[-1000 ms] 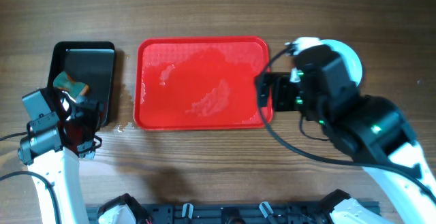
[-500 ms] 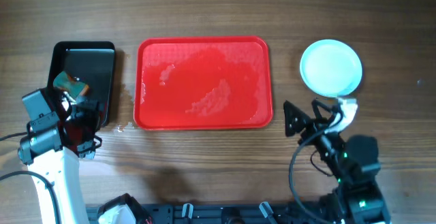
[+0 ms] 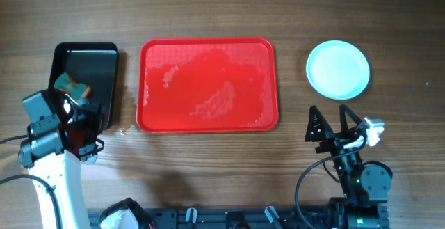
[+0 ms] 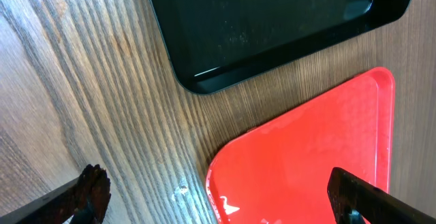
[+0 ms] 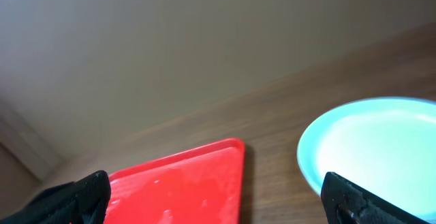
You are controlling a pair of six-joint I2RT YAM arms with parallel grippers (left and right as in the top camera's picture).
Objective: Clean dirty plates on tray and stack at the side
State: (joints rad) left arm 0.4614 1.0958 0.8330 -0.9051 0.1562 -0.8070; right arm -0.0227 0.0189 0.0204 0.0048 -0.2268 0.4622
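Observation:
The red tray (image 3: 208,84) lies mid-table with wet streaks and no plate on it; it also shows in the left wrist view (image 4: 306,156) and the right wrist view (image 5: 184,183). The pale mint plates (image 3: 338,69) sit as a stack on the wood right of the tray, seen also in the right wrist view (image 5: 381,149). My right gripper (image 3: 332,128) is open and empty, near the front edge below the plates. My left gripper (image 3: 87,128) is open and empty, at the front left beside the black bin.
A black rectangular bin (image 3: 87,83) stands left of the tray, holding a green and orange sponge (image 3: 71,85). The bin's corner shows in the left wrist view (image 4: 272,26). Small water drops lie on the wood by the tray's left front corner (image 3: 125,130).
The right arm has pulled back from over the plates to the table's front edge, uncovering the stack. The left arm has not moved.

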